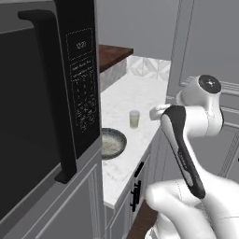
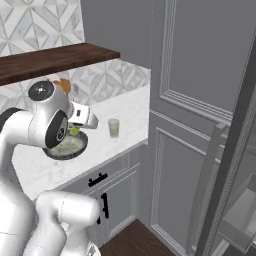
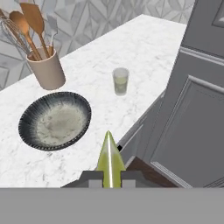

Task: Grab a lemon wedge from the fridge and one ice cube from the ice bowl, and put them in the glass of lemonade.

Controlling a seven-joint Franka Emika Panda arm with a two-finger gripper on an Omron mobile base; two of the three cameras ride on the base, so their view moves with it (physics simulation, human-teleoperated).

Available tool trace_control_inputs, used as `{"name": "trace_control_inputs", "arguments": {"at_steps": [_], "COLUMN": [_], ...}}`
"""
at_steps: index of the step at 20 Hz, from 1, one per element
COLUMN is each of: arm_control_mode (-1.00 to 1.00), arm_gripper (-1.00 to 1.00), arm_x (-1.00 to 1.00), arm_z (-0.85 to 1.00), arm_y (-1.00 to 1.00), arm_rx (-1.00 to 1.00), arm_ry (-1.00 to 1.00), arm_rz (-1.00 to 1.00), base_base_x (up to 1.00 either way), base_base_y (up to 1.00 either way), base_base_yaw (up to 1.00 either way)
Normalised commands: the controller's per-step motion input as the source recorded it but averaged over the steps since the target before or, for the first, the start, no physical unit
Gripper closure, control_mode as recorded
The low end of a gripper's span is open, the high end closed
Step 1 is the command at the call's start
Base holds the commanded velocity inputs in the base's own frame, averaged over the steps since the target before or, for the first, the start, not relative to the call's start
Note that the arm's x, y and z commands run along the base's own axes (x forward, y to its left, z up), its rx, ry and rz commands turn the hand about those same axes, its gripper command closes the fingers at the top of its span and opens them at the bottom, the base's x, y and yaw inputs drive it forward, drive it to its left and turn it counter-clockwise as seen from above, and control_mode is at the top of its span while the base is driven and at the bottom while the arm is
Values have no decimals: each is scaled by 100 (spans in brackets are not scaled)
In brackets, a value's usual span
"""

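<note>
We see our tool [image 3: 109, 179] clamped on a yellow-green lemon wedge [image 3: 109, 159], held above the front edge of the white marble surface [image 3: 131, 48]. On that surface the ice bowl [image 3: 55, 120] sits near the beige pot of wooden spoons [image 3: 46, 70], with the glass of lemonade [image 3: 120, 81] apart to one side.

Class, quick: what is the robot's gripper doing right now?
Gripper: closed on a lemon wedge, near the counter's front edge.
</note>
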Motion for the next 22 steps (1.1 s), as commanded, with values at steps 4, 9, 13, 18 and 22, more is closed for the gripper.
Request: {"name": "trace_control_inputs", "arguments": {"at_steps": [4,9,13,18,22], "arm_control_mode": [-100,-100,-100,-100,-100], "arm_gripper": [100,100,100,100,100], "arm_x": [100,100,100,100,96], "arm_z": [-19,-20,-26,-28,-35], "arm_y": [-3,0,0,0,0], "arm_rx": [0,-3,-2,-1,0], "arm_ry": [1,3,9,13,13], "arm_rz": [1,-1,-2,-1,0], "base_base_x": [0,0,0,0,0], "base_base_y": [0,0,0,0,0], "base_base_yaw": [0,0,0,0,0]}}
